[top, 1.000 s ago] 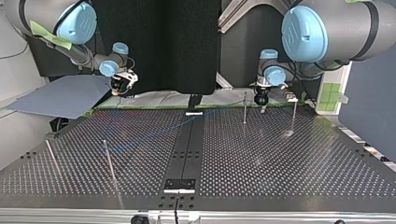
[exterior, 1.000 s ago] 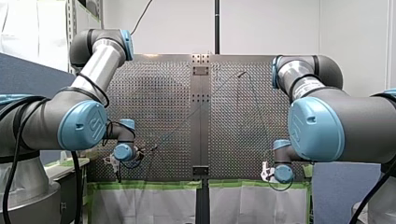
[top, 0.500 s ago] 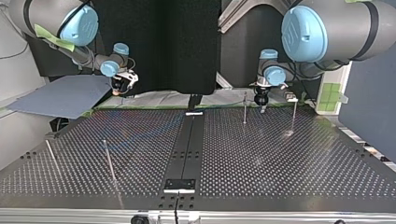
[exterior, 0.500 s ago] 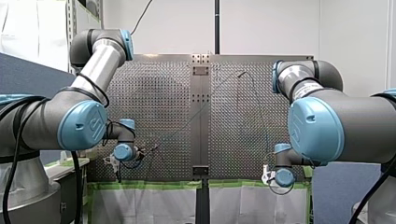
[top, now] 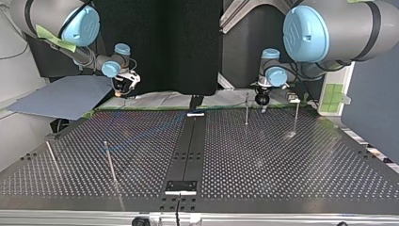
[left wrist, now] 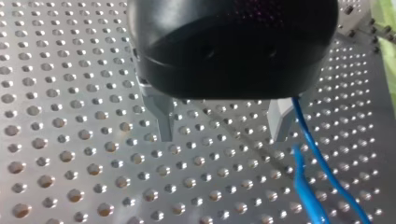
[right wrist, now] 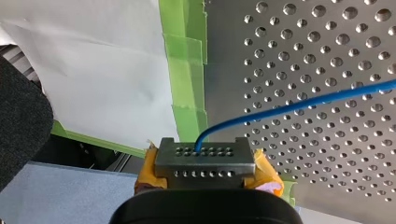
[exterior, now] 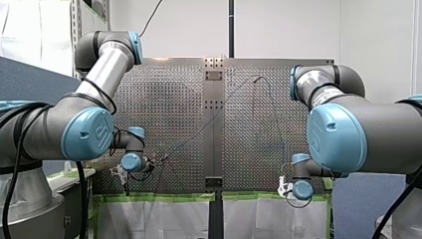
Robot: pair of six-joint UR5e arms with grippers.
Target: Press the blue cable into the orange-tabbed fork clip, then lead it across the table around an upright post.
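The blue cable is being pinched between my right fingers, which are clamped tight on it at the bench's 4 o'clock in the front view. My left fingers are being held wide apart with nothing gripped, at 8 o'clock. The cable is being shown just beside one of them.

The perforated metal counter has a dark strip down its middle. Green tape borders one edge, with white paper just beside it. A grey-blue board lies at the top view's left.
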